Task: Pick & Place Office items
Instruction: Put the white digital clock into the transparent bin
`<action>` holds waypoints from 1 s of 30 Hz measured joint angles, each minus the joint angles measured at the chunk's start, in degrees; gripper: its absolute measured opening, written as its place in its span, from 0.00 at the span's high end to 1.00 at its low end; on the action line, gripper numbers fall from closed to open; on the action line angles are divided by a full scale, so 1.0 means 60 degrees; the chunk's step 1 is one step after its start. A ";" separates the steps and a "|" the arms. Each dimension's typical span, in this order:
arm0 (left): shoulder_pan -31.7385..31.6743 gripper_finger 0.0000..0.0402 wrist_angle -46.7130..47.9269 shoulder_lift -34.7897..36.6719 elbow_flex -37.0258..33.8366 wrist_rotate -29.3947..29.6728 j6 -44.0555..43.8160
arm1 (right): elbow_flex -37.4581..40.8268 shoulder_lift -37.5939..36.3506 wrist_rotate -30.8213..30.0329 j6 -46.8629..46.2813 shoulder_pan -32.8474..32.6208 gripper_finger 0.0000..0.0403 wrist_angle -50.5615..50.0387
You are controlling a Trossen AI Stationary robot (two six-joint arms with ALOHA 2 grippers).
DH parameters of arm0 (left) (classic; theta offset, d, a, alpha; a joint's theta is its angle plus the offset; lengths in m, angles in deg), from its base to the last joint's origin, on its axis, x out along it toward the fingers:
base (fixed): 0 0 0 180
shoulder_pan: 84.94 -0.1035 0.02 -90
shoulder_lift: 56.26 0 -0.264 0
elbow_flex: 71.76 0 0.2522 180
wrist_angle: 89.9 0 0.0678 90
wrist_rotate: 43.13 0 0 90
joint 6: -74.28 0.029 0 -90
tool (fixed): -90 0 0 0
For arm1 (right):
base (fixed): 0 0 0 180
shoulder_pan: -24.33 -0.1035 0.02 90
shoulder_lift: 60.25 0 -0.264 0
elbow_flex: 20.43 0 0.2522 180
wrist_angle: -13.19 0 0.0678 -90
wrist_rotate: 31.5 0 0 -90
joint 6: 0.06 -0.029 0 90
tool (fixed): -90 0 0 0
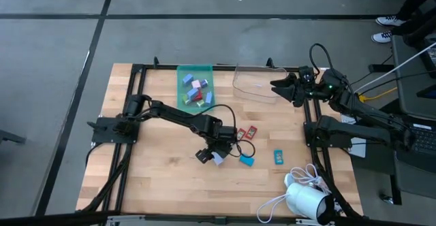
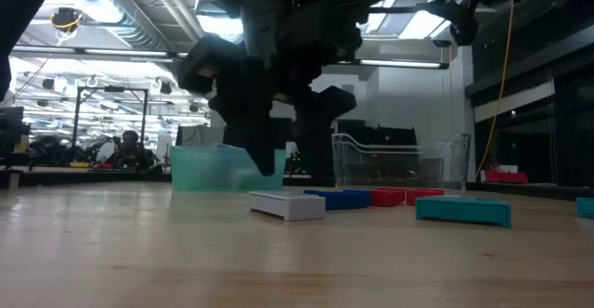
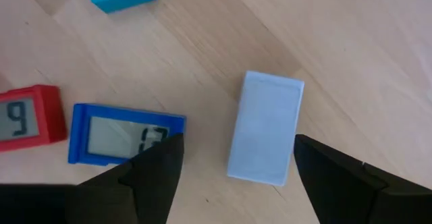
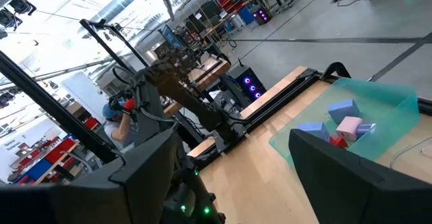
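wooden table (image 1: 157, 178) inside a black frame (image 1: 136, 68). teal tray (image 1: 182, 69) at the far edge, left of centre. clear plastic bin (image 1: 255, 83) just beside it on the right. white camera (image 1: 306, 200) with white cable on the near right corner. grey floor (image 1: 204, 22) with dark lines surrounds the table.

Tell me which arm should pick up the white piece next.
Left. Its hand is open, straddling the white piece on the table. The right hand hangs far off over the clear bin.
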 joint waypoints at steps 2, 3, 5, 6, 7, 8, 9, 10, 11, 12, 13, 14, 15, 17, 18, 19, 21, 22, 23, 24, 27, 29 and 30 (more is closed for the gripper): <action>0.0000 0.31 0.0138 -0.0019 0.0002 -0.0009 0.0103 | 0.0000 -0.0003 0.0000 0.0000 0.0000 0.27 0.0003; 0.0000 0.31 0.0140 -0.0026 -0.0002 -0.0013 0.0152 | 0.0000 0.0000 0.0000 -0.0003 0.0000 0.27 0.0000; 0.0000 0.31 0.0070 -0.0049 -0.0002 -0.0017 0.0327 | 0.0000 0.0000 -0.0001 -0.0002 0.0000 0.27 0.0002; 0.0004 0.31 0.0066 -0.0067 -0.0002 -0.0017 0.0380 | 0.0000 0.0000 -0.0002 -0.0004 0.0000 0.27 0.0002; 0.0013 0.31 0.0099 -0.0080 -0.0002 -0.0017 0.0427 | 0.0000 0.0000 -0.0004 -0.0004 0.0000 0.27 0.0000; 0.0028 0.31 0.0108 -0.0087 -0.0006 -0.0017 0.0442 | 0.0000 0.0000 -0.0004 -0.0004 0.0000 0.27 0.0000; 0.0051 0.31 0.0079 -0.0113 -0.0006 -0.0023 0.0452 | 0.0000 0.0000 -0.0004 -0.0004 0.0000 0.27 0.0003; 0.0072 0.31 0.0011 -0.0170 -0.0002 -0.0041 0.0458 | 0.0000 0.0000 -0.0007 -0.0004 0.0000 0.27 0.0000; 0.0076 0.31 0.0038 -0.0224 -0.0002 -0.0038 0.0458 | 0.0000 0.0000 -0.0007 -0.0004 0.0000 0.27 0.0000; 0.0092 0.31 0.0162 -0.0288 -0.0014 -0.0088 0.0453 | 0.0000 0.0000 -0.0006 -0.0004 0.0000 0.27 -0.0001; 0.0125 0.31 0.0171 -0.0383 -0.0017 -0.0206 0.0451 | 0.0000 -0.0001 -0.0007 -0.0004 0.0000 0.27 0.0003; 0.0149 0.31 0.0112 -0.0461 -0.0017 -0.0268 0.0452 | 0.0000 0.0000 -0.0007 -0.0004 0.0000 0.27 0.0000; 0.0180 0.31 0.0198 -0.0540 -0.0017 -0.0261 0.0454 | 0.0000 0.0000 -0.0011 -0.0004 0.0000 0.27 -0.0003; 0.0249 0.31 0.0144 -0.0637 0.0002 -0.0161 0.0466 | 0.0000 0.0000 -0.0011 -0.0004 0.0000 0.27 -0.0005; 0.0274 0.31 0.0139 -0.0662 0.0013 -0.0069 0.0481 | 0.0000 0.0000 -0.0015 -0.0007 0.0000 0.27 -0.0007; 0.0301 0.31 0.0137 -0.0695 0.0022 0.0000 0.0483 | 0.0000 0.0000 -0.0011 -0.0007 0.0000 0.27 -0.0003; 0.0322 0.32 0.0106 -0.0706 0.0027 0.0044 0.0472 | 0.0000 -0.0001 -0.0038 -0.0007 0.0000 0.27 -0.0007; 0.0317 0.34 0.0080 -0.0710 0.0023 0.0080 0.0451 | 0.0000 0.0000 -0.0040 -0.0007 0.0000 0.27 -0.0010; 0.0317 0.36 0.0040 -0.0714 0.0020 0.0169 0.0441 | 0.0000 0.0000 -0.0040 -0.0007 0.0000 0.27 -0.0007; 0.0328 0.39 -0.0008 -0.0717 0.0020 0.0324 0.0370 | 0.0000 0.0000 -0.0040 -0.0006 0.0000 0.27 -0.0007; 0.0333 0.52 -0.0156 -0.0725 0.0016 0.0575 -0.0133 | 0.0000 0.0000 -0.0092 0.0015 0.0000 0.27 -0.0007; 0.0293 0.62 -0.0191 -0.0728 0.0016 0.0479 -0.0463 | 0.0000 0.0000 -0.0120 0.0058 0.0000 0.27 -0.0007; 0.0284 0.63 -0.0195 -0.0728 0.0016 0.0464 -0.0687 | 0.0000 0.0000 -0.0123 0.0105 0.0000 0.27 -0.0007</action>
